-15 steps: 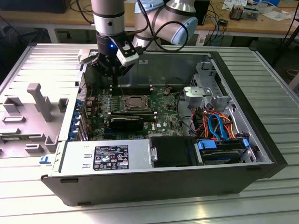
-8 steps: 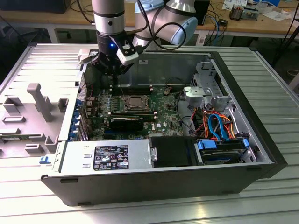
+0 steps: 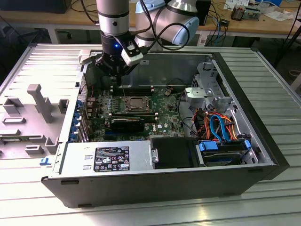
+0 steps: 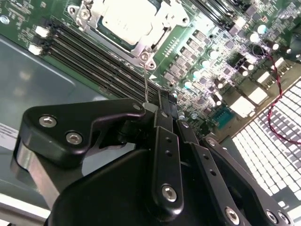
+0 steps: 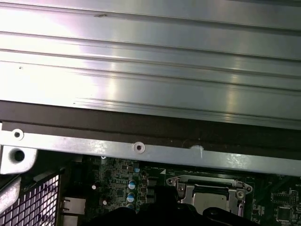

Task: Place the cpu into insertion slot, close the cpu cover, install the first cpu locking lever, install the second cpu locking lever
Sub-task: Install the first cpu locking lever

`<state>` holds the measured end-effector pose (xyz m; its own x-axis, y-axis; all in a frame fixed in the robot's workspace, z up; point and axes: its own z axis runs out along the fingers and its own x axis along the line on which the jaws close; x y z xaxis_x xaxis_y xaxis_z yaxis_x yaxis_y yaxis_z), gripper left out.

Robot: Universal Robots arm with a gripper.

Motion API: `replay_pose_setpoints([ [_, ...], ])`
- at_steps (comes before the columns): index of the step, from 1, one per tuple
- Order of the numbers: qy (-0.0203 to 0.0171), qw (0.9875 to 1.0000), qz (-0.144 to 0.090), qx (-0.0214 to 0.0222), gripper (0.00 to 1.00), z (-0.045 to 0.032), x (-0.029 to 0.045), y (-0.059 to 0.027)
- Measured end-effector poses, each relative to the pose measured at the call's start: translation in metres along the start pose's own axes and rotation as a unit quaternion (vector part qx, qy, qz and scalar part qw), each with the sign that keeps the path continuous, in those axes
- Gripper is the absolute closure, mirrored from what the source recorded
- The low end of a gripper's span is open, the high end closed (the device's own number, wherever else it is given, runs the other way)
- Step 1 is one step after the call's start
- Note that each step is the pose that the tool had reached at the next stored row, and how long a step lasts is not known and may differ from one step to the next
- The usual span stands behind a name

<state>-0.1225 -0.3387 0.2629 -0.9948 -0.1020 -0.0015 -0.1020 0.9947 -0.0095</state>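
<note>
1. Nearest to the camera in the second wrist view is the black gripper (image 4: 162, 101) itself. Its fingers (image 4: 164, 155) are pressed together, and a thin wire lever (image 4: 146, 89) stands up at their tips. I cannot tell if they really pinch it.
2. In the exterior view the gripper (image 3: 117, 77) hangs inside the open computer case (image 3: 263, 141), just behind the insertion slot (image 3: 134, 104) on the green motherboard (image 3: 164, 108).
3. The cpu (image 4: 129, 19) already sits in the slot, its pale metal top visible.
4. The cpu cover (image 4: 162, 28) seems to lie flat around the chip, so I judge these two steps done.
5. The lever is not down, so the locking work is not finished.
</note>
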Motion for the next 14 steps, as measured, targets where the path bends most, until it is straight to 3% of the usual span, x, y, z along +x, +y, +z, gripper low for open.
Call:
replay_pose_setpoints([
  [14, 0.0000, 1.0000, 0.000, 0.0000, 0.89, 0.0004, -0.0041, -0.0004],
])
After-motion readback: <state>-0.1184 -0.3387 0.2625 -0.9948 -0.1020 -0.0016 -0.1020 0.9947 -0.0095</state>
